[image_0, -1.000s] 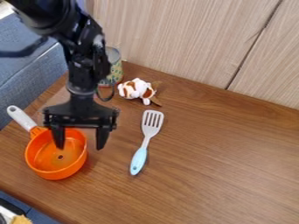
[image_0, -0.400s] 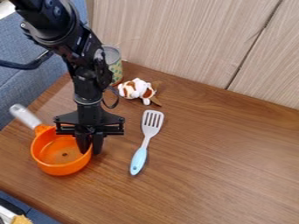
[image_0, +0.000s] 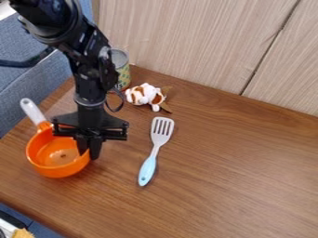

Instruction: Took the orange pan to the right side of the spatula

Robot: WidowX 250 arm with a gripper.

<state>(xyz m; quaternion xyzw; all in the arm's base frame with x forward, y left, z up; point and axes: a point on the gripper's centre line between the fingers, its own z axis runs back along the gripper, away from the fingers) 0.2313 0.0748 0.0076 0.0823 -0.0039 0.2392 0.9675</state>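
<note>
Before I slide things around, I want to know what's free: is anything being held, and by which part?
Yes, the orange pan: the gripper has it by the rim, on the side facing the spatula, not by its handle.

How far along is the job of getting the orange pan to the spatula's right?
Done: the gripper appears closed on the near-right rim of the orange pan, one finger inside, one outside. In hand: the pan, left of the spatula in the camera view. Left: carrying it past the spatula, setting it down and letting go.
</note>
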